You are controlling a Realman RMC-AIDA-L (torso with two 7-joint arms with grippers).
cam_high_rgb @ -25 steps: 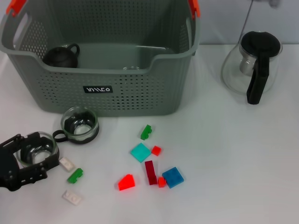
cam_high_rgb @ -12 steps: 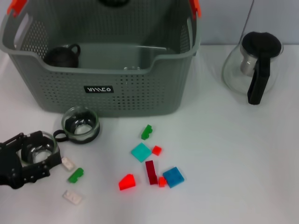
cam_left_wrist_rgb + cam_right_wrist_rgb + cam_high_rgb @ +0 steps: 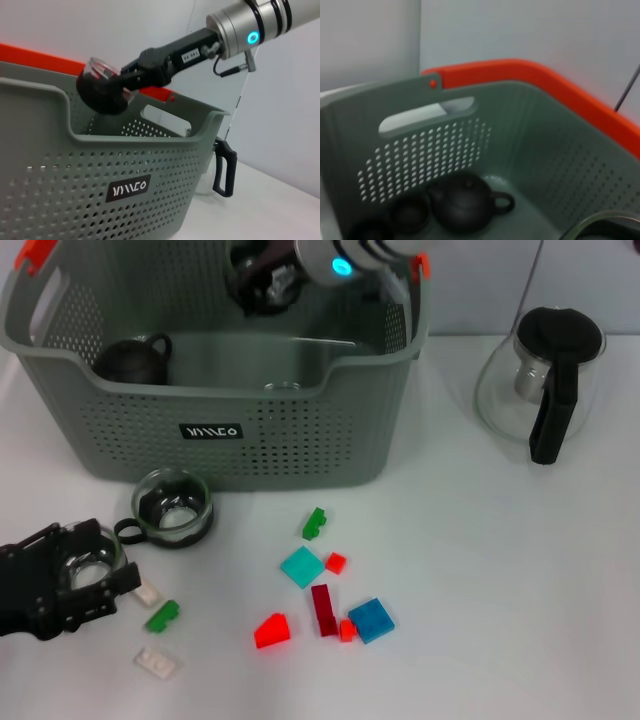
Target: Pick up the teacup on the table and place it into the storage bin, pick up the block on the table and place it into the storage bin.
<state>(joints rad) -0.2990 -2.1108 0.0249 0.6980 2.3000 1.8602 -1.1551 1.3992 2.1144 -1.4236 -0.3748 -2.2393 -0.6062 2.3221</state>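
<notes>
The grey storage bin [image 3: 300, 440] stands at the back left. Above its inside, my right gripper [image 3: 262, 282] is shut on a dark teacup [image 3: 102, 92], held over the rear of the bin. At the near left, my left gripper [image 3: 95, 565] is open, hovering above a glass teacup [image 3: 85, 562] that rests on the table. A second glass teacup [image 3: 172, 505] sits just in front of the bin. Blocks lie scattered on the table: a green one [image 3: 313, 523], a teal one [image 3: 301, 566], a blue one [image 3: 370, 619] and a red wedge [image 3: 270, 630].
A dark teapot [image 3: 465, 207] and small dark cups [image 3: 410, 215] lie inside the bin. A glass teapot with a black handle [image 3: 545, 380] stands at the back right. Two white blocks [image 3: 155, 663] and a green block [image 3: 161, 616] lie beside my left gripper.
My right arm has come in from the back, carrying the dark teacup over the bin. The left gripper has moved a little to the right above the glass teacup.
</notes>
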